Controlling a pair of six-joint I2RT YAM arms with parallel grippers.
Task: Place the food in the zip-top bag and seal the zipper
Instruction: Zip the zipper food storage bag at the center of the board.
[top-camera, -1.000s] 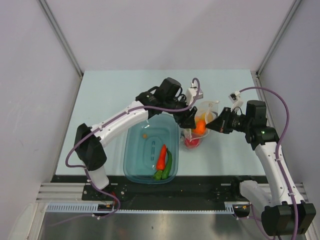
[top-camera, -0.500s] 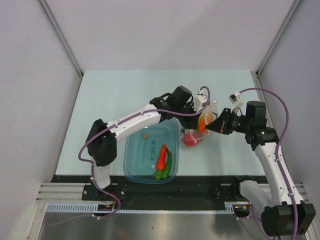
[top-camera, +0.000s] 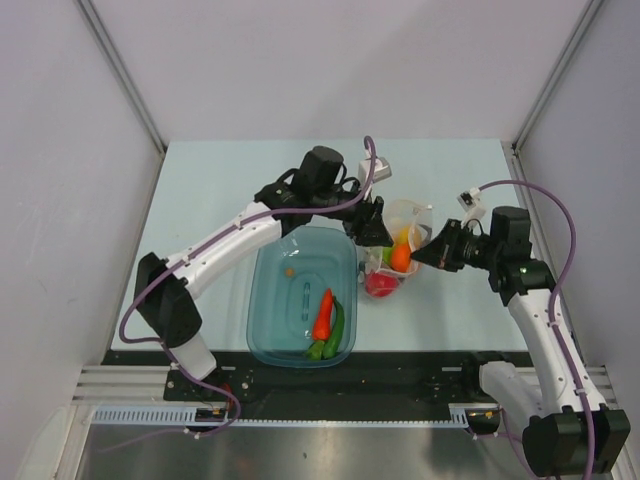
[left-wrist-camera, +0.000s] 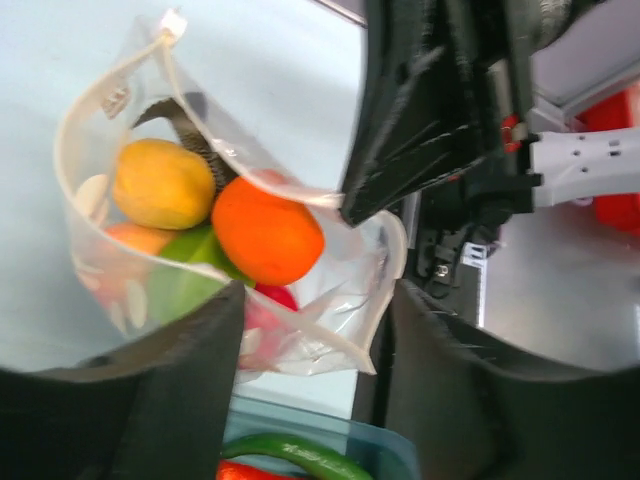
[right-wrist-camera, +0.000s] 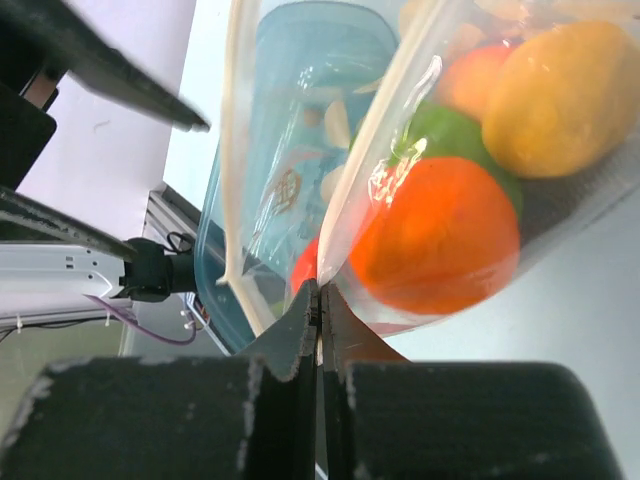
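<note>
Now teal tub (top-camera: 290, 290) sits at tabletop (top-camera: 220, 180) 6 o'clock; zip-top bag (top-camera: 417, 214) at its 2 o'clock, rim pinched in closed right tool (top-camera: 428, 251). Left tool (top-camera: 378, 232) just backed off, open & empty; orange (top-camera: 400, 258) now inside bag. Peppers (top-camera: 325, 318) in tub prob. next; zipper (right-wrist-camera: 232, 150) not sealed yet.

The bench's (top-camera: 240, 180) far half lies bare. The teal tub (top-camera: 272, 312) crowds the zip-top bag's (top-camera: 413, 212) left; the right pincer (top-camera: 428, 250) bars its right.
</note>
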